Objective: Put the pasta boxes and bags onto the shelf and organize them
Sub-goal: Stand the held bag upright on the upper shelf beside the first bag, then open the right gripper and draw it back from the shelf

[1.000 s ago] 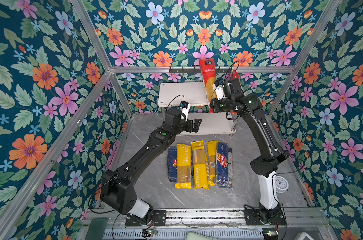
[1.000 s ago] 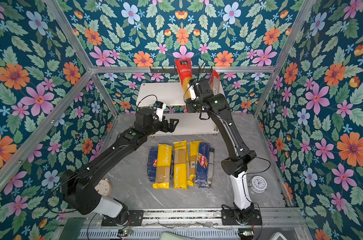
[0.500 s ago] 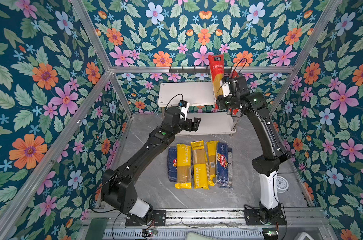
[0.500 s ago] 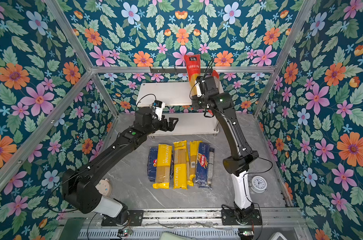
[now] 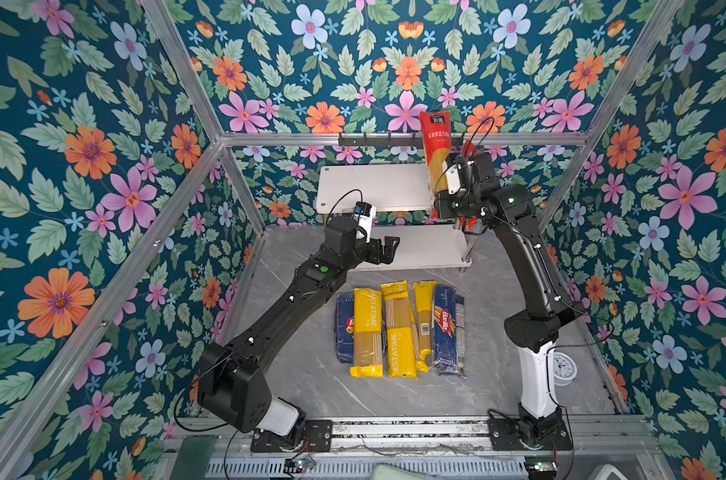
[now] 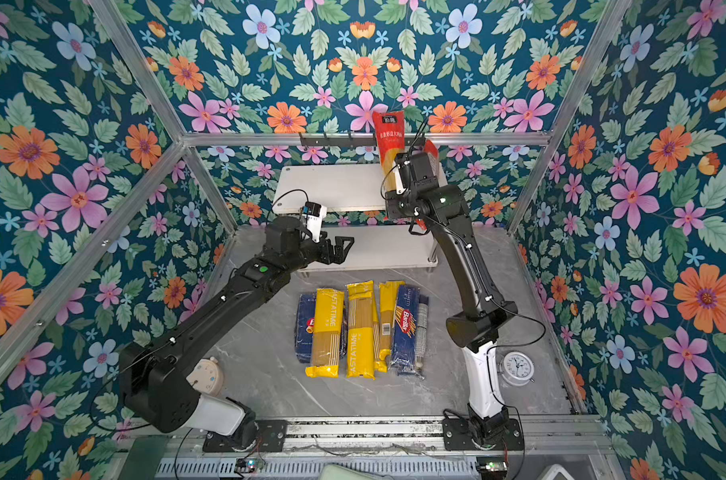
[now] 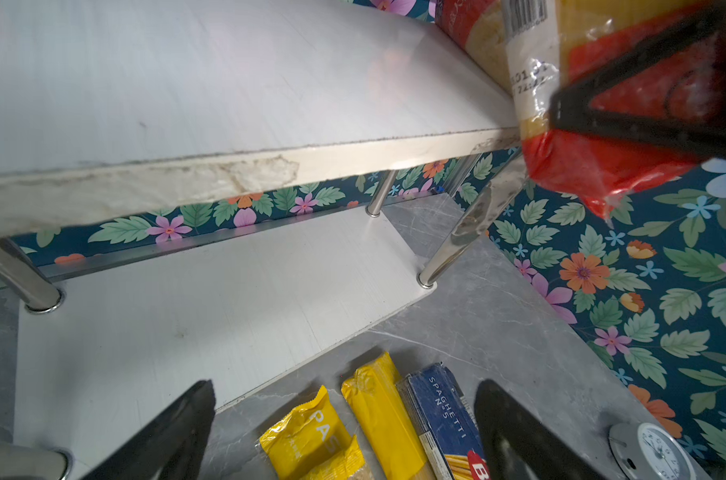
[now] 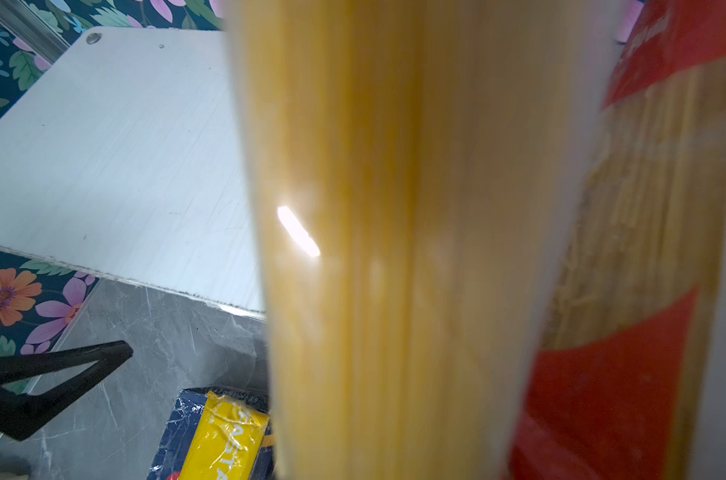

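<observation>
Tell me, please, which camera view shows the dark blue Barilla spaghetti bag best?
A top view: the Barilla bag lies there at full length, logo readable. The left wrist view shows only one end, cut off by the frame. The right wrist view does not show it.

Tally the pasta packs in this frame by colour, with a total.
Red bags: 2
Yellow bags: 3 visible
Dark blue: 2, a carton and a Barilla bag
Clear bag: 1
Total: 8 visible
</observation>
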Motion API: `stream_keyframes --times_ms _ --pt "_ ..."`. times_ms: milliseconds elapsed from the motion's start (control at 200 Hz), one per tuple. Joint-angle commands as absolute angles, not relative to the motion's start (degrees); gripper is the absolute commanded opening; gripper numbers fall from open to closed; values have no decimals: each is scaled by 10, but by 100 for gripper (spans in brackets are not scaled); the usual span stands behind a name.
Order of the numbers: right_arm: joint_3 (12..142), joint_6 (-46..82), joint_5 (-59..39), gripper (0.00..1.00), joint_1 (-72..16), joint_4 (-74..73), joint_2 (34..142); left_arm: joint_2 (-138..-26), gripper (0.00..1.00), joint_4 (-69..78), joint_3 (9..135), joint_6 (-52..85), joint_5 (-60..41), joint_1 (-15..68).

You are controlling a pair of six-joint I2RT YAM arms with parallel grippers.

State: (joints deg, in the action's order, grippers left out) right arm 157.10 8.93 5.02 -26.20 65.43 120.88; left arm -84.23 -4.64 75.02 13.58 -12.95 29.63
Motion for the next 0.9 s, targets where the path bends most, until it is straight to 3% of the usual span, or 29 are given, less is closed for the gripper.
stream_keyframes --times_ms 0,180,895 --pt "1575 96 68 43 -263 600 1203 -836 99 -34 745 135 -134 294" --pt "1576 103 75 74 -263 600 1205 -825 99 -39 737 134 -135 291" --pt "1537 100 104 78 -293 616 1130 -761 99 -35 666 138 -114 279"
